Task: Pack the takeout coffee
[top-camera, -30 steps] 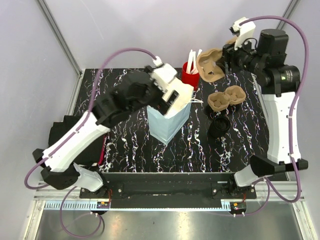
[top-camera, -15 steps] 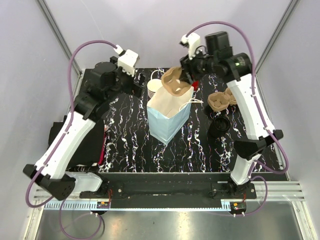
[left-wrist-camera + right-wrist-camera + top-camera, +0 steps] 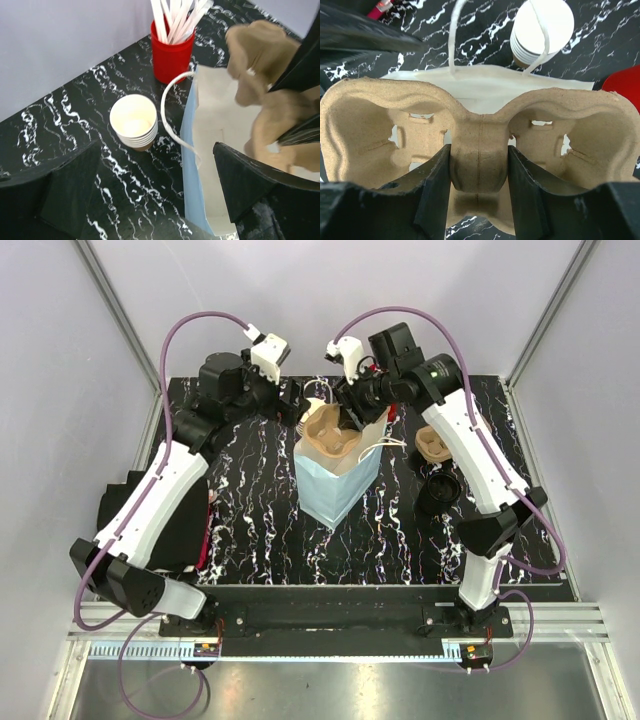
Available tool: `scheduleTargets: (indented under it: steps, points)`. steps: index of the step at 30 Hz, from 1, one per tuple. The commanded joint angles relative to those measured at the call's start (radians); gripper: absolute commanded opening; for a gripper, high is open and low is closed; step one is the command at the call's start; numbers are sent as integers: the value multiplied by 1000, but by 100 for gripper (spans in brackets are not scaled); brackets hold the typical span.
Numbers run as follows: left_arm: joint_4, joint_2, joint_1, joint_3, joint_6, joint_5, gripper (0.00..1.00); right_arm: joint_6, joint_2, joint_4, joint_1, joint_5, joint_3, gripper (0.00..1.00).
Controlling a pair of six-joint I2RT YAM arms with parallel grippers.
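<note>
Black marbled desk (image 3: 250, 530): at the paper bag's (image 3: 335, 495) mouth, right gripper (image 3: 479, 175) clamps a cardboard cup carrier (image 3: 479, 132); left gripper (image 3: 160, 192), beside the bag, gapes empty.

Paper bag (image 3: 335, 490) stands upright mid-table, blue sides, white inside, top open, cord handles loose. A pulp carrier (image 3: 330, 435) w/ two cup wells sits at the bag's mouth; can't tell how far in. Behind the bag, left: stack of lidless cups (image 3: 134, 122). Behind, right: red cup (image 3: 171, 55) w/ white sticks. Right of the bag: 2nd carrier (image 3: 432, 447), on the black marbled table (image 3: 250, 530).
</note>
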Motion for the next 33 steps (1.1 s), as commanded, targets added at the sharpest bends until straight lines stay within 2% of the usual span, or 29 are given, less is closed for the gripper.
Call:
scheduleTargets:
  steps: [1,14,24,33]
  points:
    - [98,18,10,39,-30,91,99,10,-4,17,5,23,-29,51]
    - [114,85,10,59,-55,111,98,4,17,34,7,49,-78,50]
    - [134,68,10,24,-56,117,89,-2,24,48,7,69,-122,51]
    - [134,67,12,11,-58,134,65,-11,37,54,7,88,-124,51]
